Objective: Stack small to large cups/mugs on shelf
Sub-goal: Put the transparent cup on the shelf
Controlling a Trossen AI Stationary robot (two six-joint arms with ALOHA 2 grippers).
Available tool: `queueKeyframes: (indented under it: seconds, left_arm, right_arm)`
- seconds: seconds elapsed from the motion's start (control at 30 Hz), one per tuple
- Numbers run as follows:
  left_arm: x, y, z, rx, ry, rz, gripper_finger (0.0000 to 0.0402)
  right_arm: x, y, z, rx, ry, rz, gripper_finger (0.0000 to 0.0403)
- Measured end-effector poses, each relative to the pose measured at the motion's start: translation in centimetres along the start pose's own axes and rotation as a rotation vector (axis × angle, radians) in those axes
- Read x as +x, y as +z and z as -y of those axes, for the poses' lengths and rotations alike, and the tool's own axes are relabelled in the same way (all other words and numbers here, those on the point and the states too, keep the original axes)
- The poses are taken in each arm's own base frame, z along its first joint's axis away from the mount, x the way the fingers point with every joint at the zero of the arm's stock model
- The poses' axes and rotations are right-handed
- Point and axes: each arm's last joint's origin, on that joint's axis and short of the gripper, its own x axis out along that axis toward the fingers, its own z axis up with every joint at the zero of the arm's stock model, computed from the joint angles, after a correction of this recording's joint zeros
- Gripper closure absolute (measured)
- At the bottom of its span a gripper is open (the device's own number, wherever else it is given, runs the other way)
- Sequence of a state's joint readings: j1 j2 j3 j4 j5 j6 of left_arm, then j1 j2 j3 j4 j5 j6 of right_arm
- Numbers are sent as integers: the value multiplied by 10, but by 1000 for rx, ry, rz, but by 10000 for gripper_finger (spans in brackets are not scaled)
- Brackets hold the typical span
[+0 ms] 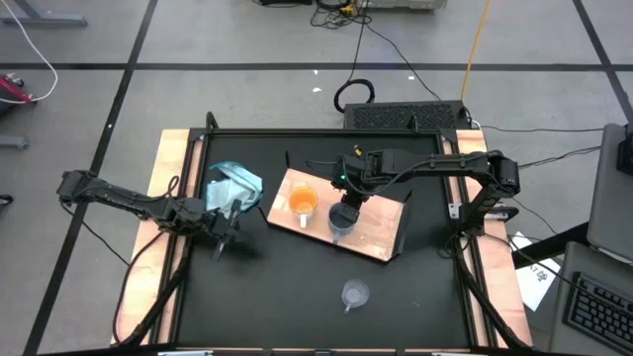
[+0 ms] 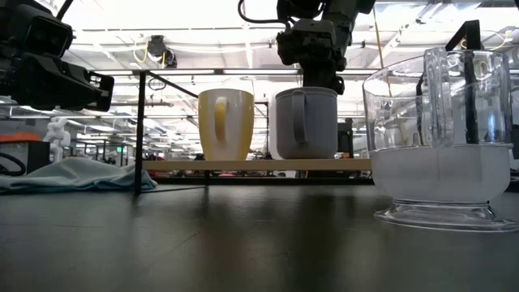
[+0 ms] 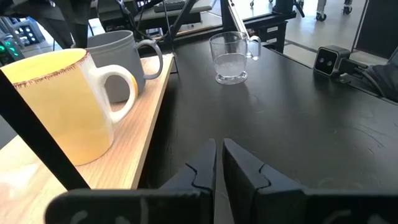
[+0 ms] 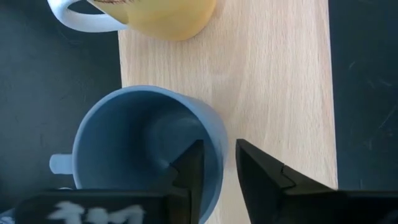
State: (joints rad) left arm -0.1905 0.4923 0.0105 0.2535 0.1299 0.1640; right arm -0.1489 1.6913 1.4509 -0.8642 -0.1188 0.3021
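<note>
On shelf (image 1: 381, 229), right gripper (image 4: 216, 167) narrowly pinching blue-grey mug (image 4: 146, 144) rim, orange mug (image 1: 303, 202) beside, left gripper (image 3: 217, 163) nearly closed, empty

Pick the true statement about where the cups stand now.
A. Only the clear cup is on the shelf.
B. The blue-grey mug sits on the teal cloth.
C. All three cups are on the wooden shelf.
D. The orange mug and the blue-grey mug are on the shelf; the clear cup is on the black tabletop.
D: the orange mug and blue-grey mug stand on the shelf, while the clear cup stands apart on the black tabletop.
</note>
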Motion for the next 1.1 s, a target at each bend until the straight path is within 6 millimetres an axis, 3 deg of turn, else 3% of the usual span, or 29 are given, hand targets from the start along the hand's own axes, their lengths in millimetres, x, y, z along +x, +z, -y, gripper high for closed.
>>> queueKeyframes:
  seconds: [0.4,1.1]
  left_arm:
    - [0,0,0,-9,0,0,371]
    - [0,0,0,-12,-1,0,371]
  right_arm:
    - [0,0,-1,-5,-13,3,291]
    - [-4,-1,-2,-12,-8,12,291]
